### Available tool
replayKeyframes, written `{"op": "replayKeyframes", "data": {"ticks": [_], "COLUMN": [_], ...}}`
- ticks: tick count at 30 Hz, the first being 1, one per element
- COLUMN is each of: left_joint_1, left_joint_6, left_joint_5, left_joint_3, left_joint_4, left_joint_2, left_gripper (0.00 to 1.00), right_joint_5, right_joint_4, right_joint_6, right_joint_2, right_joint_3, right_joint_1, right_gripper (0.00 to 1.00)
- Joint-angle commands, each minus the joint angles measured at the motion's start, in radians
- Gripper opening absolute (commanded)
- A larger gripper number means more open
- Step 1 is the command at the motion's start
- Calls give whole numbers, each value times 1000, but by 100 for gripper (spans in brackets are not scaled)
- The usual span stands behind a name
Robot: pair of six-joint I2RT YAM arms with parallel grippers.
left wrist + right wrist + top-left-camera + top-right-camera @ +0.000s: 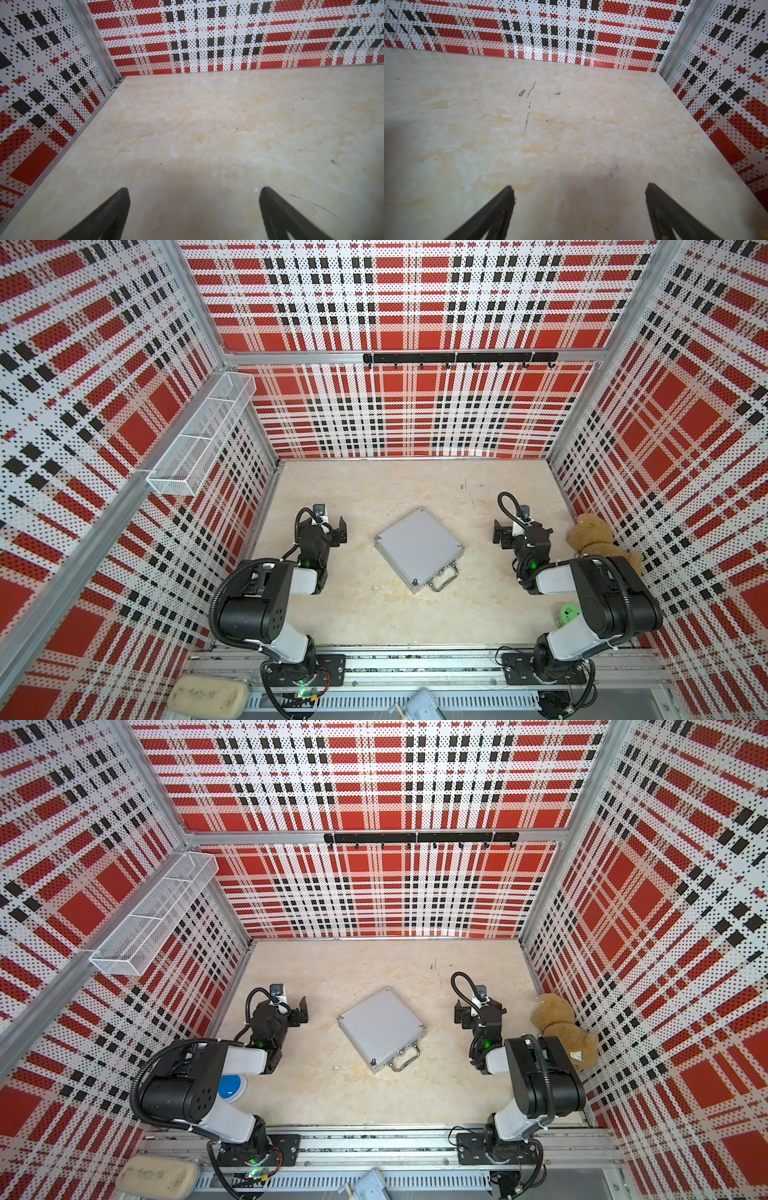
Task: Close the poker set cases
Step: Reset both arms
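We find the case lying shut, so the task looks done; our left claw and right claw stand open, empty.

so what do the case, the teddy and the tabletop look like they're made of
Case: likely aluminium, matte silver, with fine ribbing and riveted metal corners; its handle is shiny metal.
Teddy: tan plush fabric, going by the fuzzy outline.
Tabletop: cream marble-look surface, smooth and slightly glossy; could be printed laminate rather than stone.
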Motion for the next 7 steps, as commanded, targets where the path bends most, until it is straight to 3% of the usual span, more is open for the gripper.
{"op": "replayKeyframes", "data": {"ticks": [1,7], "left_joint_1": [-3,5], "left_joint_6": [2,-5], "left_joint_5": [-19,0], "left_joint_3": [17,22], "left_joint_4": [31,20], "left_joint_2": [8,6], "left_gripper": [100,99], "right_joint_5": [2,2], "right_joint_4": [53,52], "right_joint_6": [-6,-7], "right_joint_2": [4,4], "right_joint_3": [12,11], "right_joint_1": [-5,-5], "right_gripper": [100,100]}}
